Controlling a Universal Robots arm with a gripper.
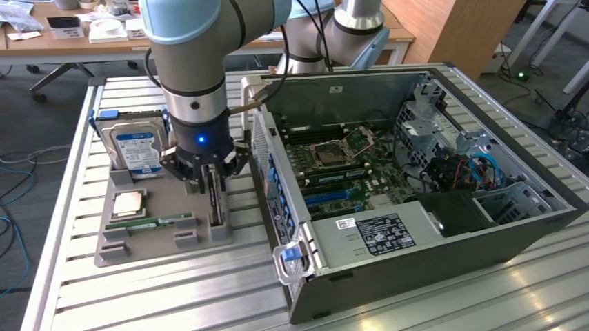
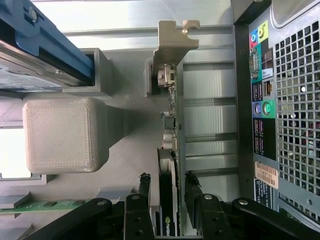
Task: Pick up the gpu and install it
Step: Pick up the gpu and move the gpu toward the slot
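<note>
Straddling the gpu (image 2: 170, 115), upright on edge in the grey holder (image 1: 147, 249) on the bench (image 1: 165, 296), the gripper (image 2: 167, 179) stands spread. The card looks light, stiff and fragile, so it is probably best pinched across its flat faces.

Bright, even light washes the slatted aluminium table (image 1: 515, 296), raising pale glare toward the exterior view's right. The open computer case (image 1: 414, 269) holds its interior in shade, and a blue indicator light (image 1: 200, 140) glows on the robot arm. In the wrist view, a white patch (image 2: 10, 150) burns out beside the grey printed block (image 2: 60, 135), whose soft shadow (image 2: 132, 125) reaches toward the gpu (image 2: 172, 45).
</note>
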